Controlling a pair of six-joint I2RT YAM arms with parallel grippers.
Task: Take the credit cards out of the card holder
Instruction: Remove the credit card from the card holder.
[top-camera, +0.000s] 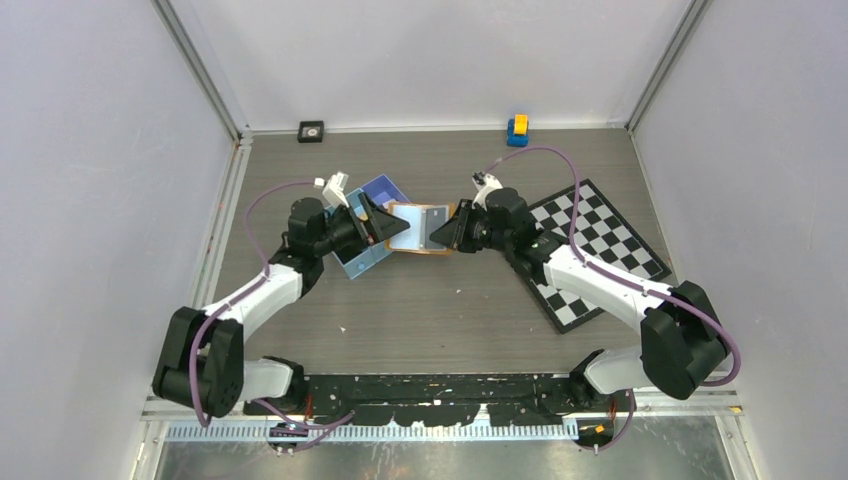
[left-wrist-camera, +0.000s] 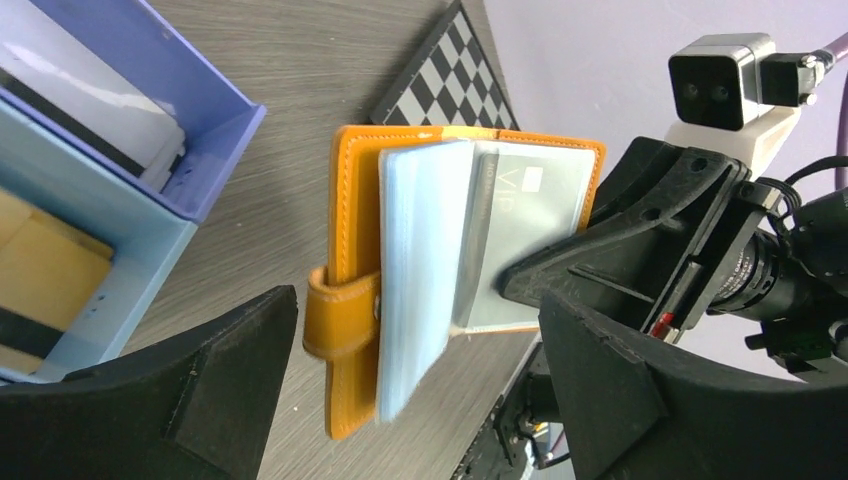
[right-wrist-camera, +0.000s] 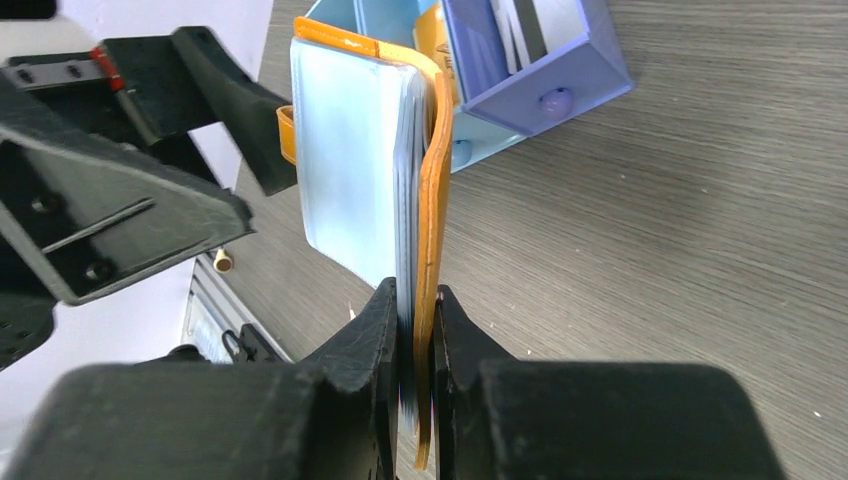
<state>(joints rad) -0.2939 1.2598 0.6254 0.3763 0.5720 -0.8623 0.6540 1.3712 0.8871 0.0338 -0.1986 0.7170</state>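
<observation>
The orange card holder (top-camera: 420, 230) is open between my two grippers, its pale blue sleeves (left-wrist-camera: 420, 250) fanned out. A pale credit card (left-wrist-camera: 525, 195) shows inside one sleeve. My right gripper (top-camera: 450, 228) is shut on the holder's right cover and sleeve edges (right-wrist-camera: 418, 320) and holds it on edge; the orange cover (right-wrist-camera: 435, 200) curves away from its jaws. My left gripper (top-camera: 385, 225) is open, its fingers (left-wrist-camera: 210, 400) wide apart on either side of the holder's strap end (left-wrist-camera: 345, 325), not touching it. More cards (right-wrist-camera: 520, 25) lie in the blue tray.
The blue compartment tray (top-camera: 383, 190) stands just behind my left gripper, and it also shows in the left wrist view (left-wrist-camera: 215, 150). A chessboard mat (top-camera: 600, 250) lies under my right arm. A yellow and blue toy (top-camera: 517, 130) and a small black square (top-camera: 311, 131) sit at the back wall.
</observation>
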